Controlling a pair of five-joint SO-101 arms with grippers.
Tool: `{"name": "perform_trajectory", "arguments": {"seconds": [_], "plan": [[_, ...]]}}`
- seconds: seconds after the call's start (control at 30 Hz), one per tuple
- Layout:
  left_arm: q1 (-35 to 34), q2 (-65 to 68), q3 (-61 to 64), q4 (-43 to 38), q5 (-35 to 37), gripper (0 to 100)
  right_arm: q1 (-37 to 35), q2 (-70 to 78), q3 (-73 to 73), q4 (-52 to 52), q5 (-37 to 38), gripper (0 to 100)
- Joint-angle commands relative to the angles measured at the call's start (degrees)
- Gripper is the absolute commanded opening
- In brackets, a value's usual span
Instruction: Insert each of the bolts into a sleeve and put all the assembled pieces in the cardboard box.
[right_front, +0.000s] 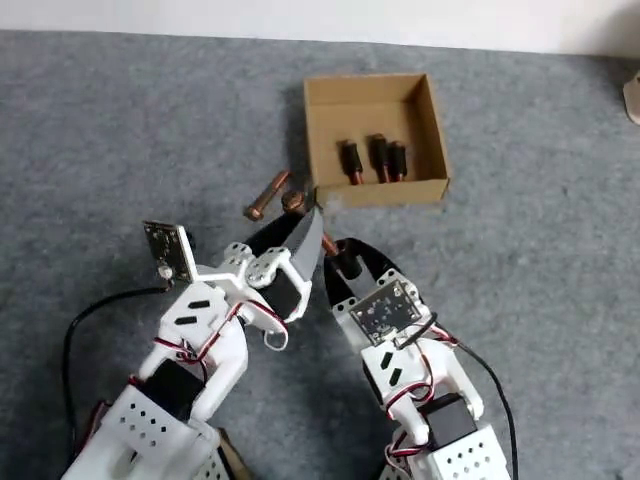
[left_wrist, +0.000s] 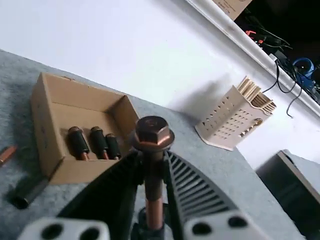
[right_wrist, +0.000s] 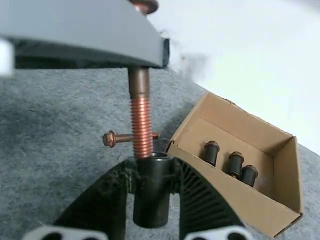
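Left gripper (left_wrist: 152, 156) tight around bolt (left_wrist: 153, 136), right gripper (right_wrist: 152, 166) tight around sleeve (right_wrist: 151, 197).

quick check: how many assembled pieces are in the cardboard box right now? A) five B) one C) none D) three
D: three assembled pieces lie side by side on the floor of the cardboard box, as the high view and both wrist views show.
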Motion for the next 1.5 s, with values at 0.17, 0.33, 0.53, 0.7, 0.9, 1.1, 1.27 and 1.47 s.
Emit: {"name": "perform_trajectory", "arguments": {"seconds": [0.17, 0.33, 0.53, 0.7, 0.9, 1.1, 1.27, 1.47], "plan": [[1.63, -1.19, 1.89, -8.18, -3.43, 1, -0.75, -0.66, 6.55, 0.22, 0.53, 0.5], [1.27, -1.19, 3.03, -10.55, -3.08, 1, -2.42, -0.75, 6.55, 0.31, 0.53, 0.5], [1.36, -1.19, 3.3, -10.37, -2.9, 1, -3.91, -0.75, 6.55, 0.31, 0.53, 0.5], [-0.92, -1.19, 3.21, -7.91, 1.05, 1, -3.82, -0.75, 6.55, 0.22, 0.53, 0.5], [-5.23, -1.19, 0.66, -7.82, 1.14, 1, -3.82, -0.75, 6.55, 0.22, 0.53, 0.5], [-8.04, -1.19, -1.54, -7.74, 1.14, 1, -3.82, -0.57, 6.55, 0.22, 0.53, 0.5], [-7.87, -1.19, -1.54, -6.07, 1.41, 1, -3.82, -0.57, 6.55, 0.22, 0.53, 0.5], [-5.23, -1.19, -1.63, -4.48, 1.49, 1, -3.82, -0.66, 6.55, 0.22, 0.53, 0.5]]}}
